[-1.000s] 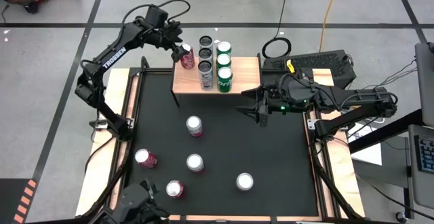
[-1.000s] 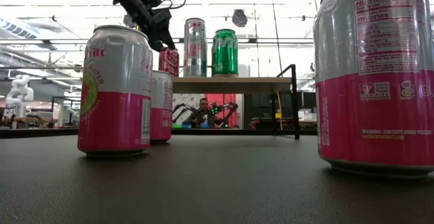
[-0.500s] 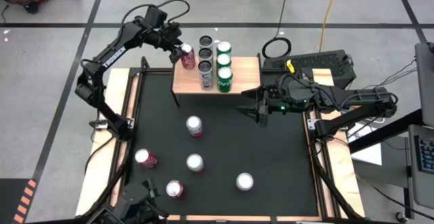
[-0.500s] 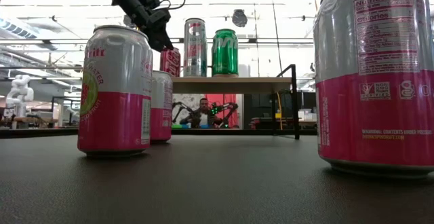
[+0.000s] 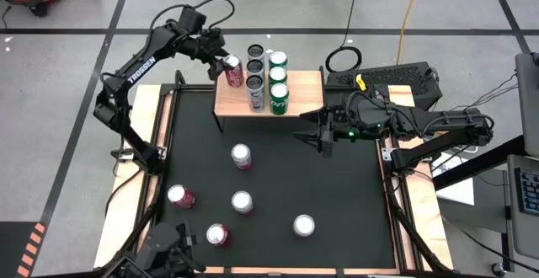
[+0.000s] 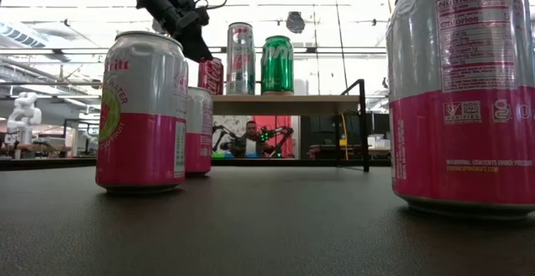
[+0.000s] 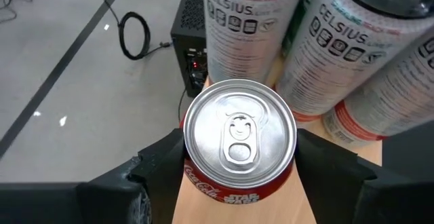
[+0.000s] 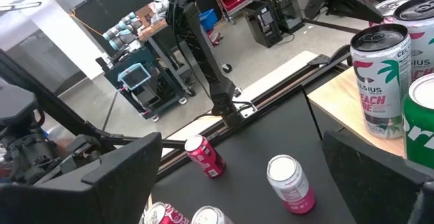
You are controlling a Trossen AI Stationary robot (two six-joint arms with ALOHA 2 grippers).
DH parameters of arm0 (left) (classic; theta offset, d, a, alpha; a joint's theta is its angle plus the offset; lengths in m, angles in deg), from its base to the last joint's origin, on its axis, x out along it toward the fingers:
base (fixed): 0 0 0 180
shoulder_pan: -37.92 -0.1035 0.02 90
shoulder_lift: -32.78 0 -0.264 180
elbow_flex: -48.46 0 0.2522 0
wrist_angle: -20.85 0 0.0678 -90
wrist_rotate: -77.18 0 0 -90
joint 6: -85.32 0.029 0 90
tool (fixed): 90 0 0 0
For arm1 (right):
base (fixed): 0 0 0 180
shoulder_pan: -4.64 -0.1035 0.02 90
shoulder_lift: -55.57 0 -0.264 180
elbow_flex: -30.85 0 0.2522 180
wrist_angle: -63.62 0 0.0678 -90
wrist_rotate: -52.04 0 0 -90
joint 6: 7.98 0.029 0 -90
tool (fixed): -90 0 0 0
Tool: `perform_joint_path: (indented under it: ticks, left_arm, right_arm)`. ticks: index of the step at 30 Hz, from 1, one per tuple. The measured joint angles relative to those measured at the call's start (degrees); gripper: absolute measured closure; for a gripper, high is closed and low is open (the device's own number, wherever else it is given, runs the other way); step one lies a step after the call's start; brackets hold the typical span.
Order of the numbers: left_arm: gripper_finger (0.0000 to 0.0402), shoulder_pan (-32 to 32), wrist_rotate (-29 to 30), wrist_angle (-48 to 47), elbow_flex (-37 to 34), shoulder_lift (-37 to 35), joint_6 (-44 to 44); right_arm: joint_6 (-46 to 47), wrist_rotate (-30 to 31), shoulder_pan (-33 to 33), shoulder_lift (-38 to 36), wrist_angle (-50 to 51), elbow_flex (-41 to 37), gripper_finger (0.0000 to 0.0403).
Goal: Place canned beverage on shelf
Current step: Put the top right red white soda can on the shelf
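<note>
The shelf (image 5: 305, 93) stands at the mat's far edge and holds several upright cans. My left gripper (image 5: 221, 59) is at the shelf's far left corner, shut on an upright red cola can (image 5: 232, 61). The can also shows in the low view (image 6: 211, 75) and in the left wrist view (image 7: 239, 136), beside tall white cans (image 7: 247, 27). My right gripper (image 5: 324, 141) hangs open and empty over the mat, right of the shelf. My left gripper pinches the red can's side wall just under its top rim (image 7: 186, 163), one finger (image 7: 159, 173) on each side. The fingers come slanting down from the table's far left. The can stands upright over the shelf board (image 7: 298, 203); whether its base rests there, I cannot tell.
Several pink-and-silver cans stand or lie on the black mat (image 5: 337, 194), among them cans at mid mat (image 5: 241, 156), near right (image 5: 303, 225) and near left (image 5: 180, 196). Green cans (image 5: 278, 77) fill the shelf's middle. The shelf's right half is bare wood.
My left gripper has barely moved with the red can, which stays upright at the shelf's far left corner.
</note>
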Motion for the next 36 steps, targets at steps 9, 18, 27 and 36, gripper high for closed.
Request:
perform_joint_path:
  ticks: [9,18,27,36]
  left_arm:
    - [0.0151,-1.51,-1.10,-0.70,1.30,0.07,3.52]
    - [0.0151,-1.34,-2.10,-0.91,1.33,0.07,6.29]
    - [0.0149,-1.36,1.39,-0.85,1.51,0.07,9.21]
    - [0.0123,-1.34,1.84,-1.13,1.51,0.04,9.16]
  right_arm:
    - [1.10,-0.24,0.00,0.00,0.50,0.00,0.0016]
    - [1.09,-0.24,0.00,0.00,0.46,0.00,0.0016]
    - [1.09,-0.26,0.00,0.00,0.44,0.00,0.0016]
    - [1.10,-0.26,0.00,0.00,0.44,0.00,0.0016]
